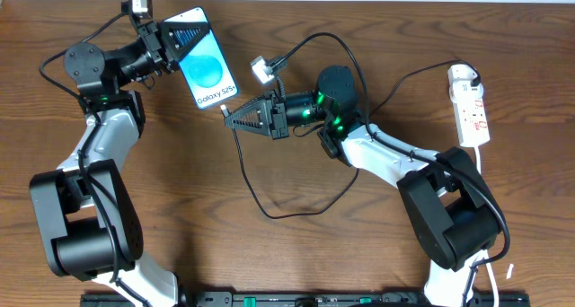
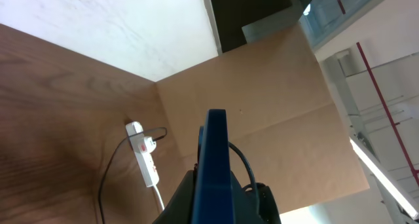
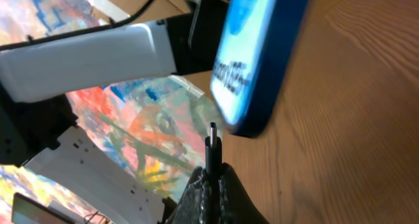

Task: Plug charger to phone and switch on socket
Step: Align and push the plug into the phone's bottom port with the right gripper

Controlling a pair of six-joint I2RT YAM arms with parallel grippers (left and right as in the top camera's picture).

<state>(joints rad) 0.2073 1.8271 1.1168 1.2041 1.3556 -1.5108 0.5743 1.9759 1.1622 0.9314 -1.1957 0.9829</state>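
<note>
The left fingers (image 1: pixel 169 39) are clamped on the top end of the phone (image 1: pixel 205 63) in the upper left of the overhead frame (screen up, reading "Galaxy S25+"). Near centre, the right fingers (image 1: pixel 237 118) are pinched together on the charger (image 1: pixel 287 215), its plug tip (image 3: pixel 213 137) just beside the phone's bottom edge. The socket (image 1: pixel 473 109) lies on the bench (image 1: pixel 359 262) at the upper right, well apart.
</note>
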